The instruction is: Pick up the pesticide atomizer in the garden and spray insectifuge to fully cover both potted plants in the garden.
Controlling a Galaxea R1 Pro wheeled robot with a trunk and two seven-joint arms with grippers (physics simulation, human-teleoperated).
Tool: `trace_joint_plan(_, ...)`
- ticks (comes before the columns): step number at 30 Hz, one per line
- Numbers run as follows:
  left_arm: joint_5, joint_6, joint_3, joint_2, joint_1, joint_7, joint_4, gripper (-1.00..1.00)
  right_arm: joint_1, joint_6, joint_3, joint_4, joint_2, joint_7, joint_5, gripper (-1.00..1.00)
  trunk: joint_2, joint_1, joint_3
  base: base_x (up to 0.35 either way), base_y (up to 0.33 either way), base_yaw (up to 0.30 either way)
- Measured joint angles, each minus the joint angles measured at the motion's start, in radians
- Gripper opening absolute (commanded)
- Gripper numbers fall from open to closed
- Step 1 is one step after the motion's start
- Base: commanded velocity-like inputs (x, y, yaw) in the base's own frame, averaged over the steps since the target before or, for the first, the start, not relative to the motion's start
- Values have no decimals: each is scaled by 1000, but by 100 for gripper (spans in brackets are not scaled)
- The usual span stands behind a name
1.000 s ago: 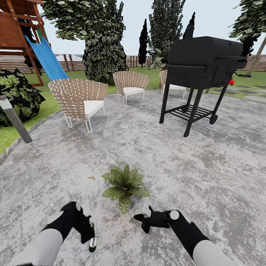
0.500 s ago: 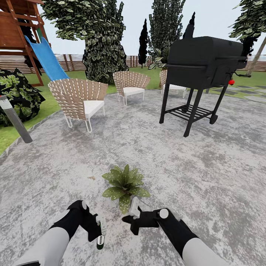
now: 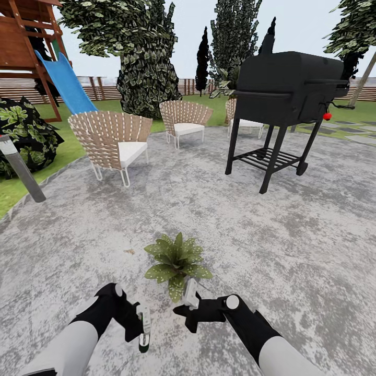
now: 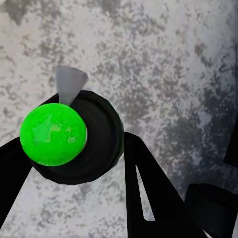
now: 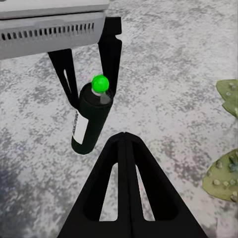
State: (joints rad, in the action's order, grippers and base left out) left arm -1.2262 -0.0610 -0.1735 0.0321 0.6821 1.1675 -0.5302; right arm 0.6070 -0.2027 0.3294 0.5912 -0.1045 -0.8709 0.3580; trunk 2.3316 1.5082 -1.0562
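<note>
On the grey patio a potted plant point(image 3: 176, 260) spreads its speckled green leaves just ahead of both arms. My left gripper point(image 3: 137, 325) is shut on the pesticide atomizer point(image 3: 144, 334), a slim dark green bottle that hangs upright, low and left of the plant. In the left wrist view the bottle's bright green cap point(image 4: 53, 134) sits between the black fingers point(image 4: 144, 191). The right wrist view looks straight at the held atomizer point(image 5: 91, 121), with plant leaves point(image 5: 222, 174) at its edge. My right gripper point(image 3: 190, 295) is shut on nothing, right beside the plant's near leaves.
A black grill point(image 3: 290, 89) stands at the back right of the patio. Woven chairs point(image 3: 112, 138) point(image 3: 184, 117) line the far edge. A blue slide point(image 3: 68, 83), a dark bush point(image 3: 21, 130) and a grey post point(image 3: 21, 169) sit by the lawn at left.
My left gripper has carried the atomizer right and forward, nearer the plant. My right gripper has shifted left. Both have barely moved in the last half second.
</note>
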Motion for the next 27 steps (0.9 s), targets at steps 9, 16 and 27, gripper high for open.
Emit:
trace_joint_plan(9, 10, 61, -6, 19, 8, 70, 7, -100, 0, -1, 0, -3, 2, 3, 2, -100, 0, 0, 0, 0, 0, 0)
trace_joint_plan(16, 54, 74, -6, 32, 8, 64, 9, -100, 0, -1, -1, -3, 2, 5, 74, -100, 0, 0, 0, 0, 0, 0)
trace_joint_plan(27, 56, 83, -7, 49, -3, 8, 20, -100, 0, -2, -3, -2, 2, 5, 78, -100, 0, 0, 0, 0, 0, 0)
